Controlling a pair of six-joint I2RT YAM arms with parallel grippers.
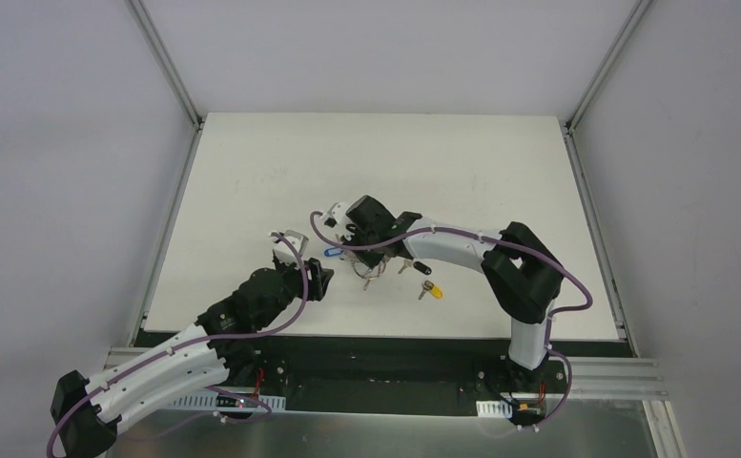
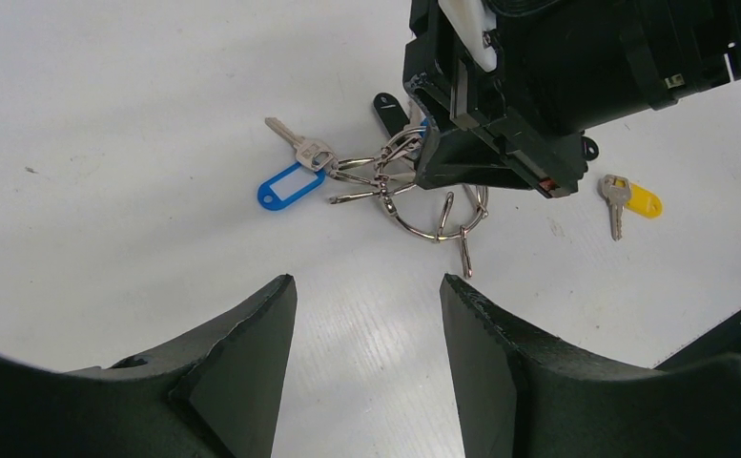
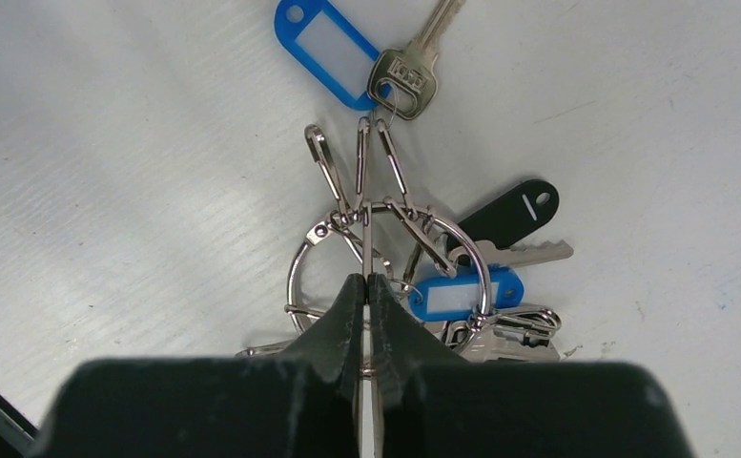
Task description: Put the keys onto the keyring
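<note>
The keyring point(image 3: 301, 250) is a round silver wire ring lying on the table with silver keys, wire clips, two blue tags point(image 3: 326, 48) and a black tag point(image 3: 514, 212). It also shows in the left wrist view point(image 2: 435, 232) and in the top view point(image 1: 371, 274). My right gripper point(image 3: 367, 283) is shut on a thin wire part of the keyring at table level. The yellow-headed key point(image 1: 433, 291) point(image 2: 644, 201) and the black-headed key point(image 1: 421, 268) lie loose to its right. My left gripper point(image 2: 366, 296) is open and empty, low over the table just short of the keyring.
The right gripper's black body point(image 2: 519, 86) hides the far part of the bunch from the left wrist camera. The white table point(image 1: 252, 172) ends at a front edge point(image 1: 385, 336) near the arm bases.
</note>
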